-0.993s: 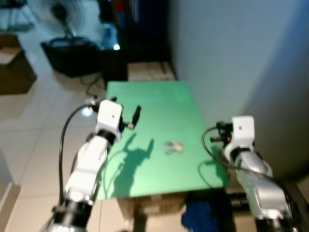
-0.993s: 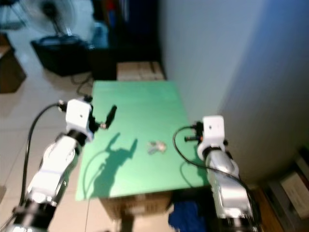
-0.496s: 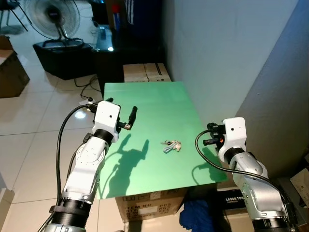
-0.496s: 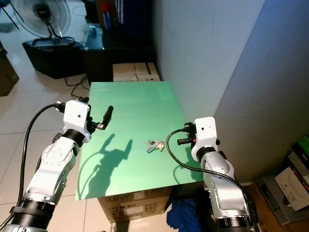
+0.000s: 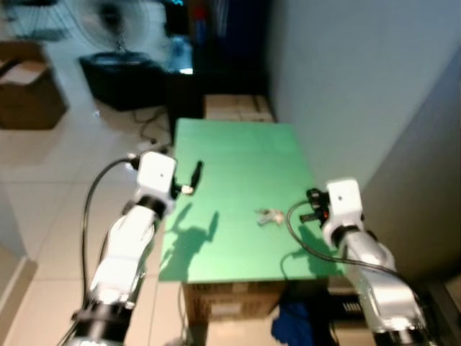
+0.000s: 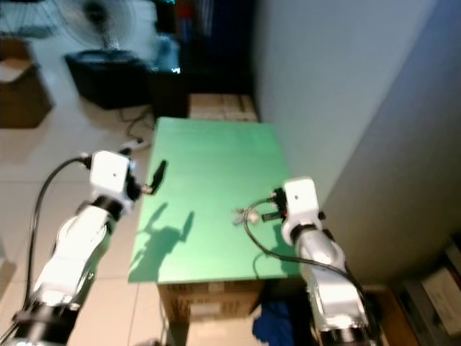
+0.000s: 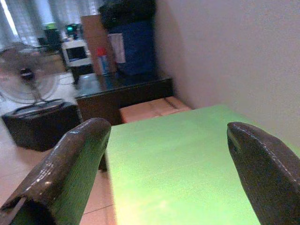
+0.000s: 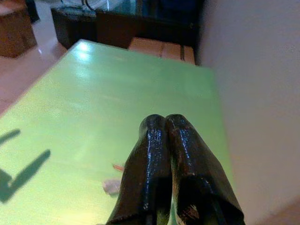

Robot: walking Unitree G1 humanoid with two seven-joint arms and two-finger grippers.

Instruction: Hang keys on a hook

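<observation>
A small bunch of keys (image 5: 271, 215) lies on the green table (image 5: 238, 151), toward its near right part. My right gripper (image 5: 312, 207) hovers just right of the keys, high over the table, its fingers (image 8: 161, 140) pressed shut with nothing between them; bits of the keys (image 8: 112, 186) show beside them in the right wrist view. My left gripper (image 5: 194, 174) is held above the table's left edge, open and empty, with its two fingers (image 7: 79, 159) spread wide and pointing toward the far end of the table.
A pale wall (image 5: 346, 86) runs along the table's right side. A fan (image 5: 115, 21), a black box (image 5: 119, 72) and cardboard boxes (image 5: 238, 107) stand beyond the far end. Another cardboard box (image 5: 230, 303) sits under the table, on tiled floor (image 5: 50, 216).
The whole picture has shifted and blurred, so the camera moved. My right gripper has come closer to the keys. The left gripper holds much the same pose.
</observation>
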